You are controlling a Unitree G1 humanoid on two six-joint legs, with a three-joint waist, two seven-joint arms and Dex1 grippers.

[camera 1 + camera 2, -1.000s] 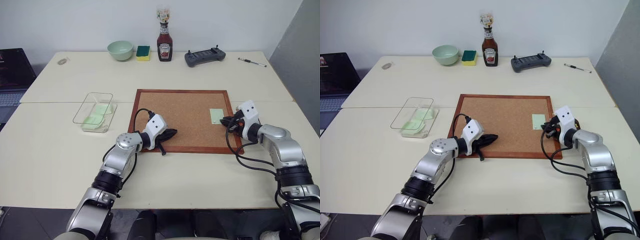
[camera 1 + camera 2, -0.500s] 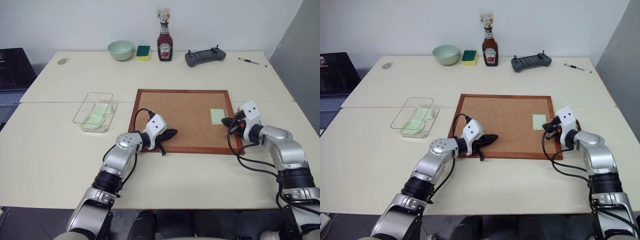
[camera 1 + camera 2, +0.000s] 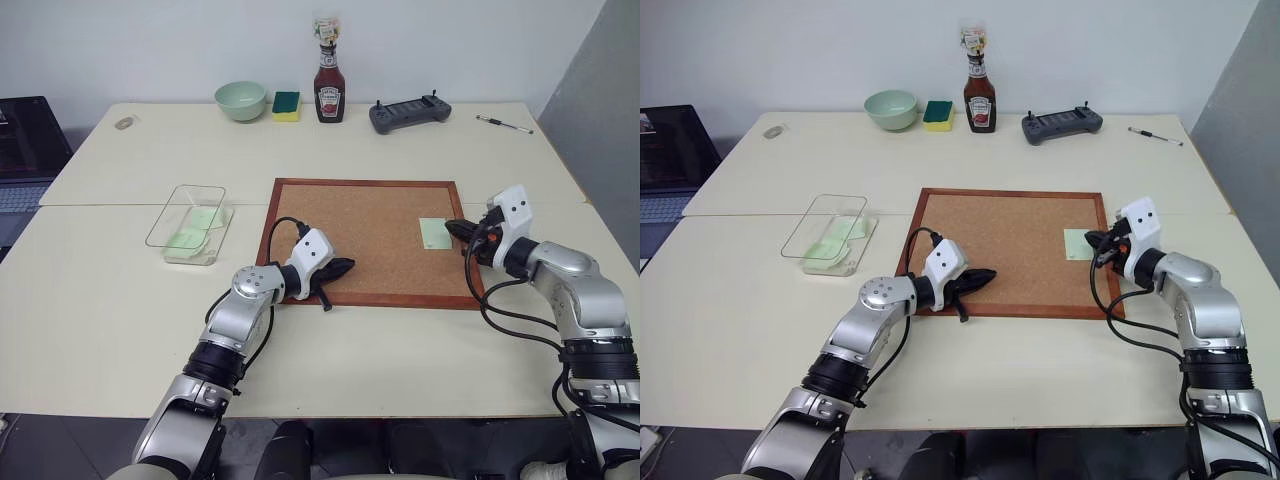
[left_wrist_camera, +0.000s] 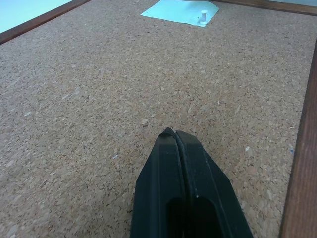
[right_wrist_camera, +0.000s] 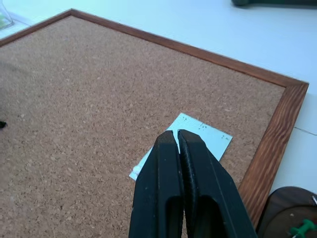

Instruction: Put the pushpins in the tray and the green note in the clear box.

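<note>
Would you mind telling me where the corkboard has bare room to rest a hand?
The corkboard is bare between the left gripper and the green note. It is crowded at its right edge, where the right gripper hangs over the note.

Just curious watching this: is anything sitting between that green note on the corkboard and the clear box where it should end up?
Yes, the left gripper is roughly in the way. Otherwise, from the green note toward the clear box lie only open corkboard and bare table.

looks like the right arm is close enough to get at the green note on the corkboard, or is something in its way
Probably yes. The right gripper, fingers shut, hovers just beside the green note at the right side of the corkboard, with nothing between them. A white pin stands in the note, so it may be pinned down.
</note>
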